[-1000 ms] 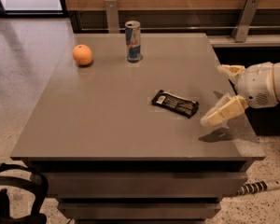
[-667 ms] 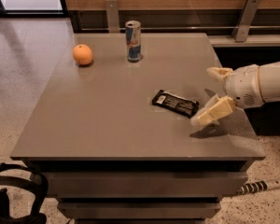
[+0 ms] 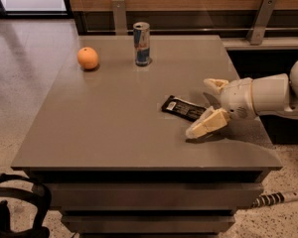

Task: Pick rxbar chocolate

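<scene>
Roughly at mid-frame, a little right of centre, I see the rxbar chocolate point(image 3: 181, 107) lying flat on the grey bench point(image 3: 114, 128), its black wrapper angled so the right end sits lower in the picture. My end effector point(image 3: 198, 108) reaches in from the right edge with its fingers spread wide, one above the bar's right end and one below it, though I cannot tell whether either touches the wrapper. Well apart, toward the upper left, a blue-and-silver can point(image 3: 141, 43) stands upright and an orange point(image 3: 88, 58) rests further left.
</scene>
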